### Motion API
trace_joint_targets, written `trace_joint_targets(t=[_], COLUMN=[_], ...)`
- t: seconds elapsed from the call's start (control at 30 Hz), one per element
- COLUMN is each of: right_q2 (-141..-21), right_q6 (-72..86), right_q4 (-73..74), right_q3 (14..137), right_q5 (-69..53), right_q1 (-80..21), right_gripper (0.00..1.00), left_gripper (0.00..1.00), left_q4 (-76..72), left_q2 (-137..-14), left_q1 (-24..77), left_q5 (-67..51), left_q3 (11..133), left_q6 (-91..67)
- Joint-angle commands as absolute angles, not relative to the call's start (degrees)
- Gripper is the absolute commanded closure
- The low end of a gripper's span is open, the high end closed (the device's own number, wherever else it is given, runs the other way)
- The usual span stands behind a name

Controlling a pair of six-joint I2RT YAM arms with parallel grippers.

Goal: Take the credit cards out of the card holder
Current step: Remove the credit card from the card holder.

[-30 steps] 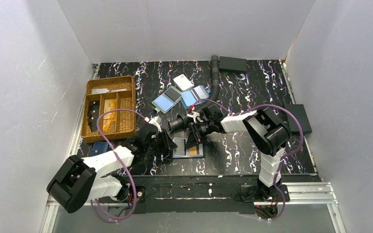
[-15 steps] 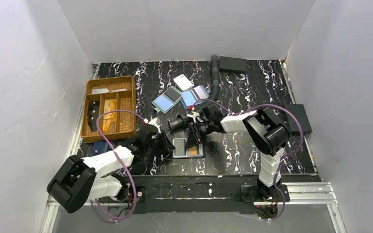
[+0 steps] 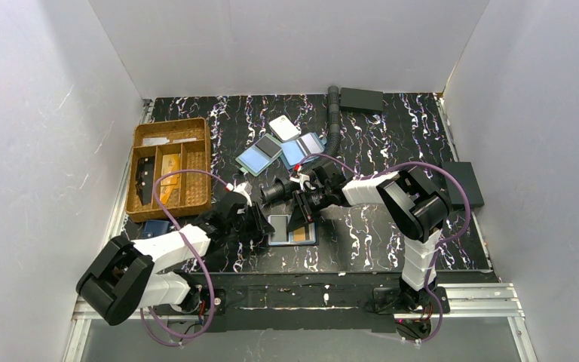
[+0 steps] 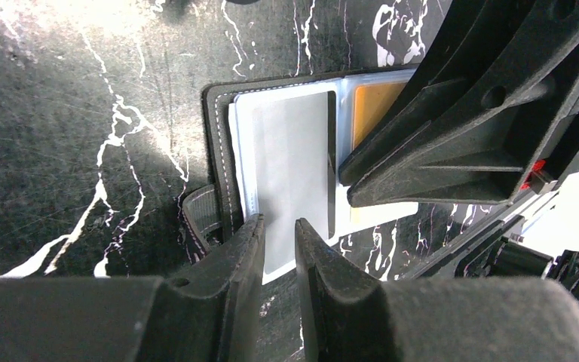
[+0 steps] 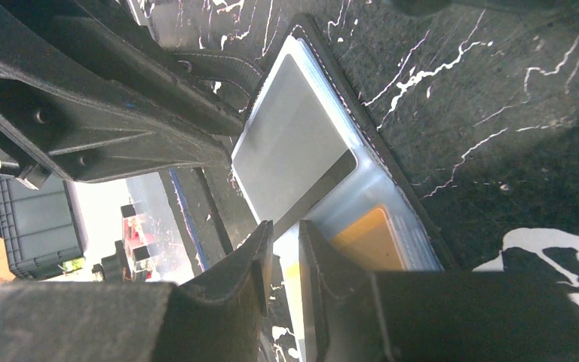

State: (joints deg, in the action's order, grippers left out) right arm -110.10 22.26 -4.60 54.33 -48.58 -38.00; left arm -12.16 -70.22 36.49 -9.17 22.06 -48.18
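Small flat black bifold card holder [image 4: 217, 143] lying open on the black white-veined surface [image 3: 369, 226], lower centre of the overhead frame. Inside, in the left wrist frame: pale light-blue plastic credit card [image 4: 286, 143] on the left, orange-tan credit card [image 4: 373, 102] on the right. Left end effector [image 4: 279, 226] at the pale card's lower edge, fingers nearly together with a narrow slit; pinching the card or not, impossible to tell. Right end effector [image 5: 285, 230] over the holder's middle, likewise narrowly parted, grip unclear.
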Motion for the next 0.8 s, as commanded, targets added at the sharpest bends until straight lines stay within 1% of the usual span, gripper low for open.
trace_joint_targets(t=[0.0, 0.33, 0.53, 0.77], right_q2=[-111.9, -112.0, -112.1, -112.1], right_q6=[20.0, 20.0, 20.1, 20.3], right_q4=[-2.0, -1.8, -1.8, -1.0], right_q3=[55.0, 55.1, 55.1, 55.2], right_q5=[-46.1, -46.2, -46.4, -44.9], right_q1=[-38.1, -38.1, -38.1, -38.1], right_gripper=[0.71, 0.71, 0.65, 0.64], left_gripper=[0.80, 0.78, 0.77, 0.78], left_q4=[-13.4, -13.2, -13.2, -13.5], left_q2=[-71.3, -74.3, -76.1, -79.2], left_q1=[36.3, 36.3, 36.3, 36.3], left_q5=[-10.3, -8.8, -9.5, -11.8], left_q3=[23.8, 23.3, 23.7, 25.0], left_q6=[-47.5, -48.9, -49.3, -49.8])
